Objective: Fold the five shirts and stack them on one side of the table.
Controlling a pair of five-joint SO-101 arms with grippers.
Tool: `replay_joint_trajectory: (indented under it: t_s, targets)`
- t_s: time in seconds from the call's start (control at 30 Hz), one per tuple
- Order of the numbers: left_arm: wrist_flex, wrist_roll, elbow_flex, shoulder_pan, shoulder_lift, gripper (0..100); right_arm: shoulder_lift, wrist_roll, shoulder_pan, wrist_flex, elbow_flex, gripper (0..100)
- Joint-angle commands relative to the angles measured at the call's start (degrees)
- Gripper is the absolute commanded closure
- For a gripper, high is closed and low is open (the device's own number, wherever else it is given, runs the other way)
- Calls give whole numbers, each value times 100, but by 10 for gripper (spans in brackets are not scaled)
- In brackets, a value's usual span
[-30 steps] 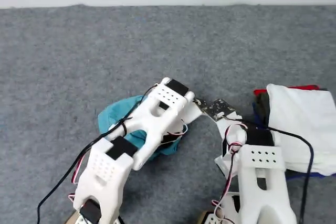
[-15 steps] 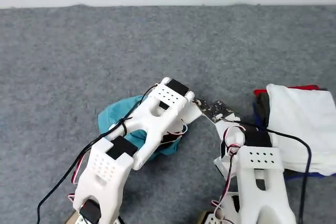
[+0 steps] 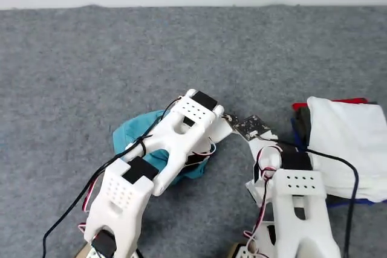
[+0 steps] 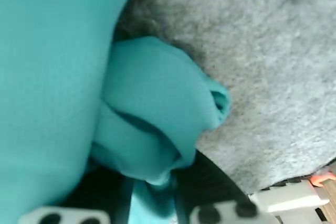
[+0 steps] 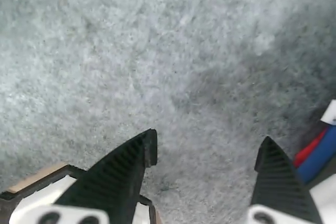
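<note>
A crumpled teal shirt (image 3: 129,138) lies on the grey carpet near the table's middle, partly under the left arm (image 3: 181,131). In the left wrist view my left gripper (image 4: 152,184) is shut on a bunched fold of the teal shirt (image 4: 157,108). At the right edge sits a stack of folded shirts with a white one (image 3: 347,137) on top and red (image 3: 329,102), dark and blue layers below. My right gripper (image 5: 205,156) hangs open over bare carpet beside that stack, whose red and blue edges (image 5: 315,150) show close to one finger.
The grey carpet (image 3: 121,58) covers the whole table, with wide free room at the back and left. The right arm (image 3: 296,191) stands just left of the stack. Black cables trail from both arms near the front edge.
The right arm has come down slightly. The left arm and the teal shirt have not moved.
</note>
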Motion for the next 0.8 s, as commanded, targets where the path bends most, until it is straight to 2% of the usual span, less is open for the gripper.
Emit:
replay_joint_trajectory:
  t_s: [0.0,0.3,0.47,0.6,0.77]
  targets:
    - [97,-88,66,202,554,987,-22,-44,-31,-57,-35,692]
    - [88,-88,66,26,571,987,-22,-44,-31,-101,-35,692]
    - [105,-88,31,-176,853,987,-40,-62,4,-418,-26,692]
    - [105,-88,40,-185,809,987,-40,-554,4,-787,44,692]
    - [105,-79,40,-193,809,987,-57,-580,4,-1297,536,692]
